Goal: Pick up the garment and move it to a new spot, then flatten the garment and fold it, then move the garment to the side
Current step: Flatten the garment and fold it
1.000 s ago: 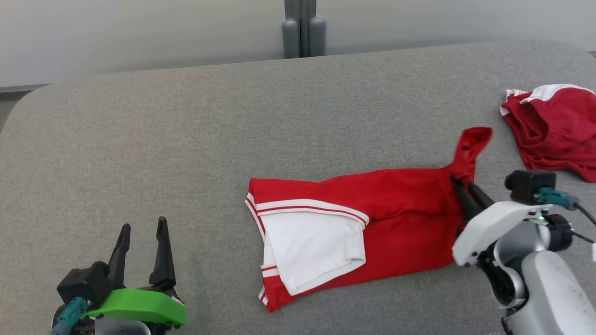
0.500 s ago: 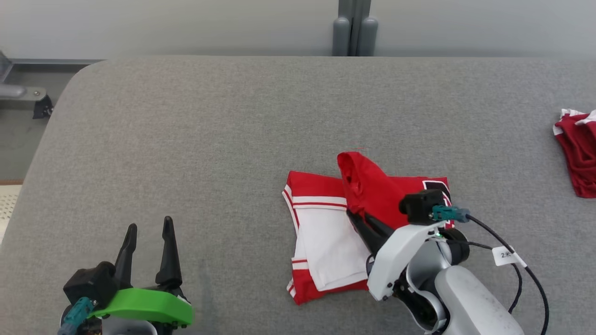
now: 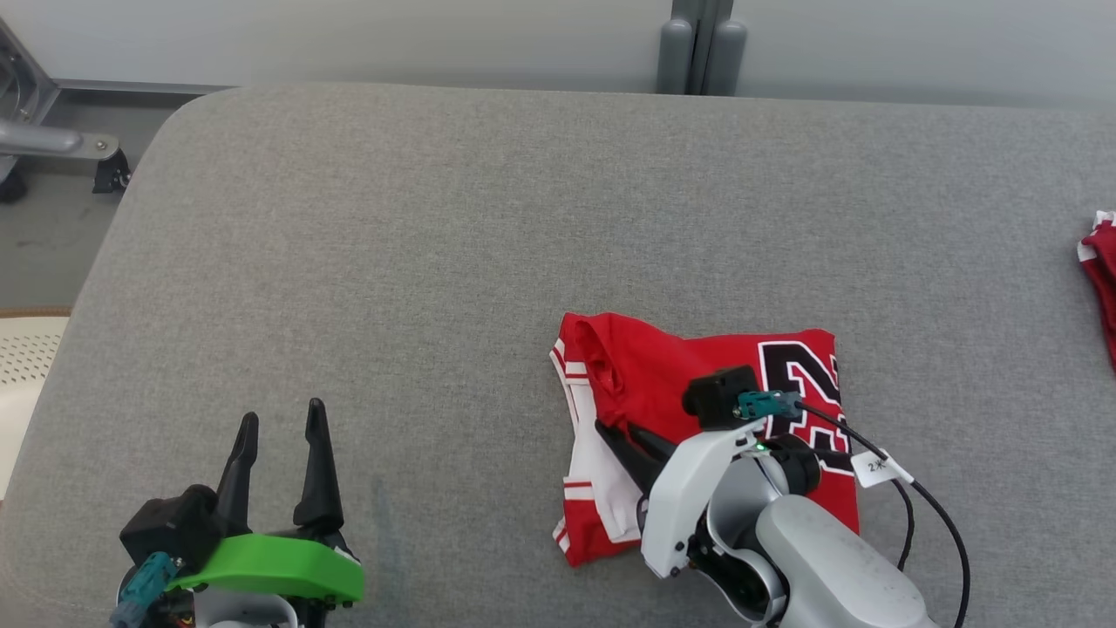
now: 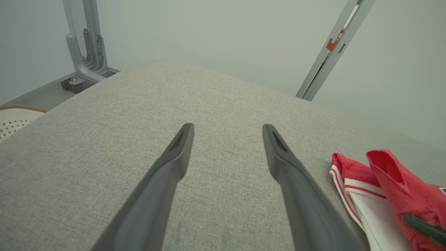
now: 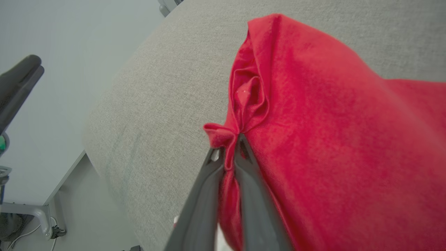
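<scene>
Pinching a bunched fold of the red sports jersey (image 3: 663, 366) with white striped trim and a black number, the right gripper (image 5: 228, 146) has its two dark fingers clamped on the cloth. The jersey lies doubled over itself, right of centre on the near part of the grey padded fabric table (image 3: 392, 262). At the near left the left gripper (image 3: 282, 414) hovers spread and empty. A second red-and-white cloth (image 3: 1100, 270) lies at the right edge.

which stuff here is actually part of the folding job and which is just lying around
In the job:
- red jersey, partly folded over
- right pincer, shut on a pinch of its fabric
- left pincer, open, holding nothing

Lying about:
- second red garment, at the far right
- metal frame
- grey post
</scene>
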